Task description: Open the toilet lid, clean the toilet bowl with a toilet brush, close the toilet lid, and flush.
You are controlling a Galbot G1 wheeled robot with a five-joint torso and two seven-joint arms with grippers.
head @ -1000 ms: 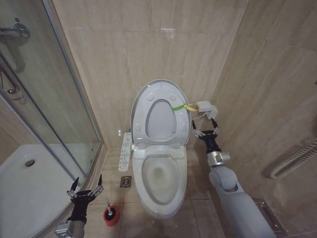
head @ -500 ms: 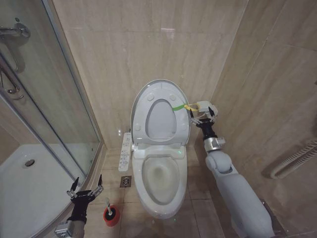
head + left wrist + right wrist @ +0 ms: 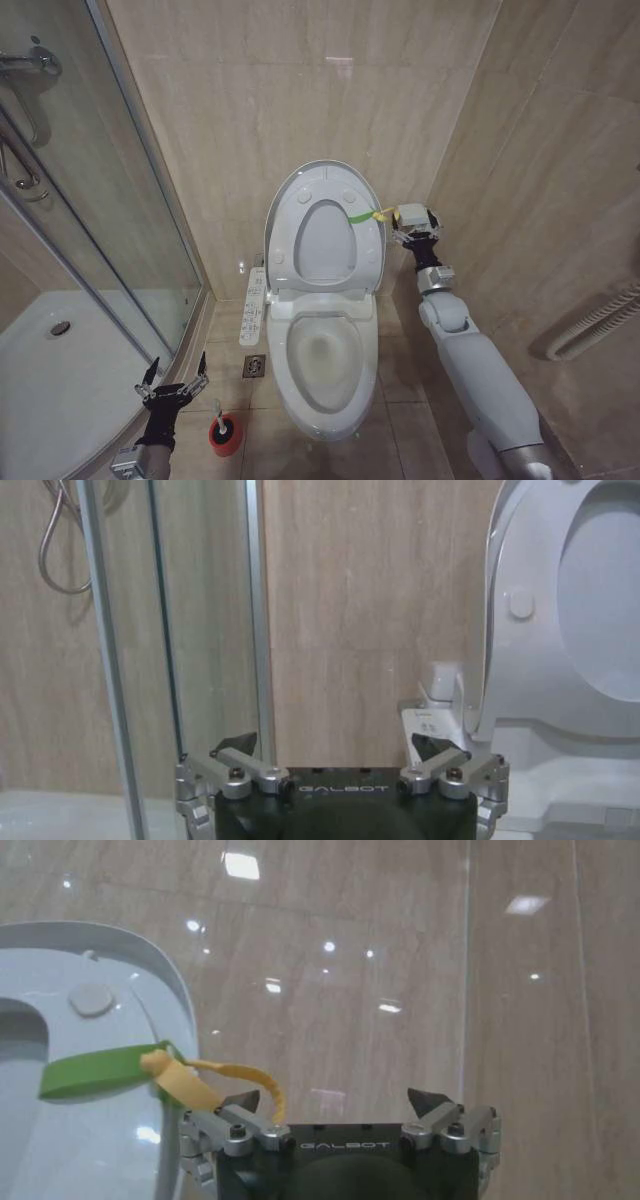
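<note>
Beside the raised toilet lid (image 3: 322, 240), the right claw (image 3: 414, 232) gapes empty, fingertips partly hidden.

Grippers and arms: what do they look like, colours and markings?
Both match. The right gripper and left gripper each have a black body lettered GALBOT in white, silver metal finger brackets with screws, and dark pointed fingertips. In the head view, the right gripper sits on a black wrist with a silver ring, on a smooth light-grey arm. No loose cables show.

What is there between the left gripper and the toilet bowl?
In the head view, the toilet brush in its red cup stands on the floor between the left gripper and the toilet bowl; otherwise a square floor drain and bare tiles.
</note>
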